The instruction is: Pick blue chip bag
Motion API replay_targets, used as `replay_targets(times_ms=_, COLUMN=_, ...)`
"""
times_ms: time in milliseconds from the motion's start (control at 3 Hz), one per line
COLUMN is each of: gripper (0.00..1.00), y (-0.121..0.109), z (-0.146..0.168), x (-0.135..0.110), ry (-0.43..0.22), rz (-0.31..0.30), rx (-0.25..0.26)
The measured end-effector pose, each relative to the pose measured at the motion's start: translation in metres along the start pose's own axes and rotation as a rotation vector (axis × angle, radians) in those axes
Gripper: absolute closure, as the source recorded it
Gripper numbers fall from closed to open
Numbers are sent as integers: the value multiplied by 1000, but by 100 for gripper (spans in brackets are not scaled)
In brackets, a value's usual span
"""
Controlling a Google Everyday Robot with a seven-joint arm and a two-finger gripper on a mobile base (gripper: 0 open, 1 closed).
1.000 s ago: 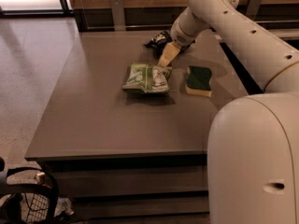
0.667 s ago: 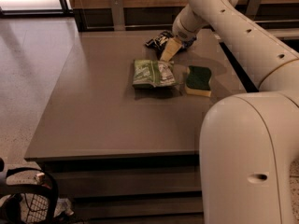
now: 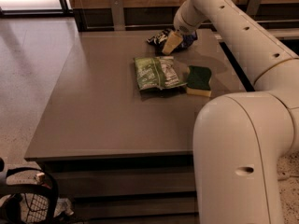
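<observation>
The blue chip bag (image 3: 157, 38) lies crumpled at the far edge of the dark table (image 3: 103, 106), dark navy with white markings. My gripper (image 3: 171, 42) hangs from the white arm, right over the middle of the bag, and covers part of it. I cannot tell whether it touches the bag. The bag rests on the table.
A green-and-white snack bag (image 3: 156, 73) lies flat in front of the blue bag. A green-and-yellow sponge (image 3: 199, 80) sits to its right. My large white arm body (image 3: 238, 157) fills the lower right. A wire basket (image 3: 28, 204) stands on the floor at lower left.
The gripper has moved from above the green bag's far edge toward the back of the table and now sits over the blue chip bag.
</observation>
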State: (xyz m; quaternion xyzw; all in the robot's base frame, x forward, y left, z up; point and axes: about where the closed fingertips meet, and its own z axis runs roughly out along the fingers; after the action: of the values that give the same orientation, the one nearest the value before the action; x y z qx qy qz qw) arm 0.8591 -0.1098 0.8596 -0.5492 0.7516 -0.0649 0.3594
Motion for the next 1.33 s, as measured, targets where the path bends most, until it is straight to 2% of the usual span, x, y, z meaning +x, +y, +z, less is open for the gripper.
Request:
replay_targets(times_ms=1000, gripper=87, y=6, z=10, x=0, ry=3, rz=-1, rx=-15)
replay_targets(times_ms=1333, gripper=100, y=8, z=14, x=0, ry=4, rz=-2, rx=-20)
